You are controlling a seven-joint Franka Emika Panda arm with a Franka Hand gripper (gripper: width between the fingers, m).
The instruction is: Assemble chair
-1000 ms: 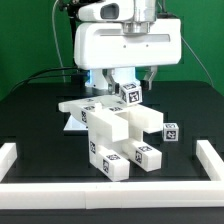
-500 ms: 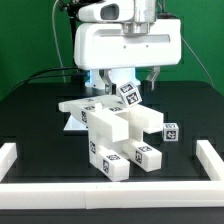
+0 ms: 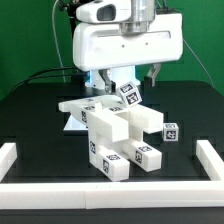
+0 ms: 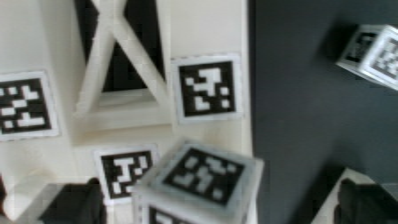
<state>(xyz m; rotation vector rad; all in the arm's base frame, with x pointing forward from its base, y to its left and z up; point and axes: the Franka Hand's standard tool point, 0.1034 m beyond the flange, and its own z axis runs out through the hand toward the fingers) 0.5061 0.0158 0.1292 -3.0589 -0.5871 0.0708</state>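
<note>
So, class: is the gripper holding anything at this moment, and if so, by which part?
Nothing is held. The gripper is open. Its jaws straddle a small tagged cube of the chair, with a visible gap on each side.

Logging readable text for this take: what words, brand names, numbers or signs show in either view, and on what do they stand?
None: no word, letter or digit can be read in either view.
On the white chair parts, the tag markers are black-and-white square patterns only, with no writing.
On the robot arm housing: plain white, no logo that can be read.
</note>
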